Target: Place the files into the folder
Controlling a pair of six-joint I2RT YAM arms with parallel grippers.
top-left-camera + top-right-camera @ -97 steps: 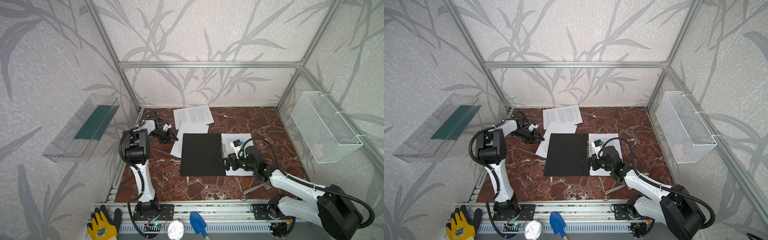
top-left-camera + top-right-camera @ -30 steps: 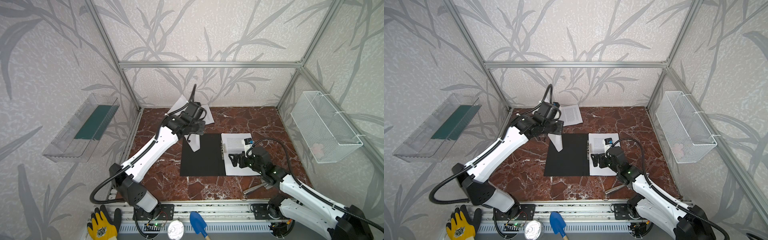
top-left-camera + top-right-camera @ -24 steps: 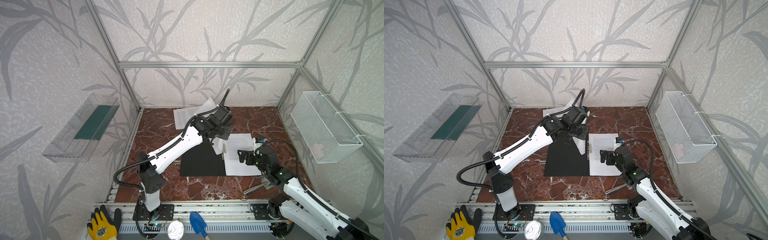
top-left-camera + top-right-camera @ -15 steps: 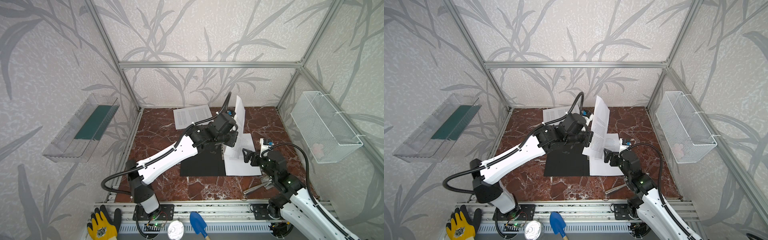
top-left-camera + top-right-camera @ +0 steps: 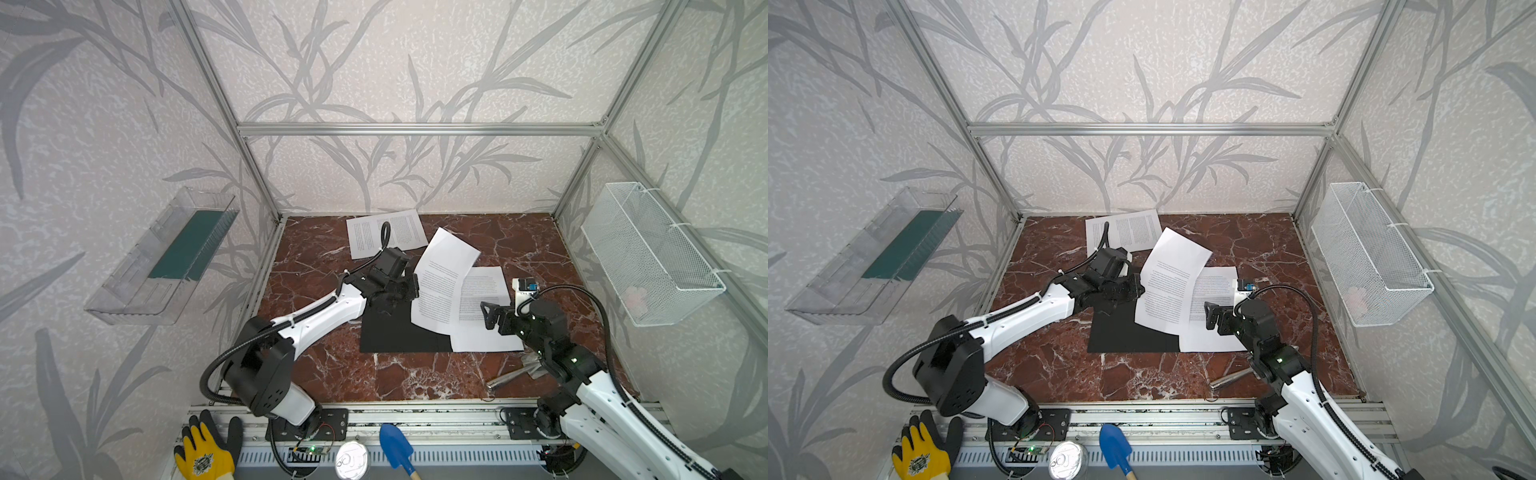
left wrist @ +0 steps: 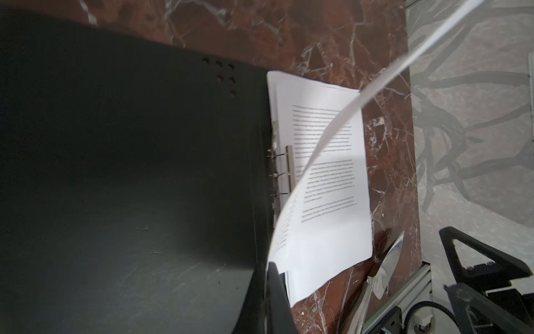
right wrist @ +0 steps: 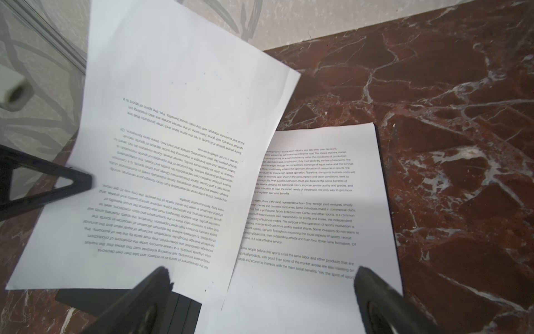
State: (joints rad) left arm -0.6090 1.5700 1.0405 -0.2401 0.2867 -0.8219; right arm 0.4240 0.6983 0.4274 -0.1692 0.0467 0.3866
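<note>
The folder [image 5: 395,332] lies open on the marble table, black inside up, its metal clip [image 6: 286,170] at the spine. Printed files [image 5: 482,307] lie on its right half. My left gripper [image 5: 409,286] is shut on the left edge of one more printed sheet [image 5: 440,291], which slants across the spine and over those files. In the left wrist view this sheet [image 6: 318,150] shows edge-on, rising from the shut left gripper [image 6: 267,289]. My right gripper [image 5: 490,318] hovers open over the lying files [image 7: 312,202], both fingers [image 7: 150,292] spread wide with nothing between them.
One more printed sheet lies at the back of the table. A metal tool [image 5: 515,372] lies at the front right. A wire basket [image 5: 648,257] and a clear tray [image 5: 166,257] hang on the side walls.
My left arm has swung from the table's left side across the folder, carrying the sheet, which now leans down over the right half. My right gripper has drawn back to the right.
</note>
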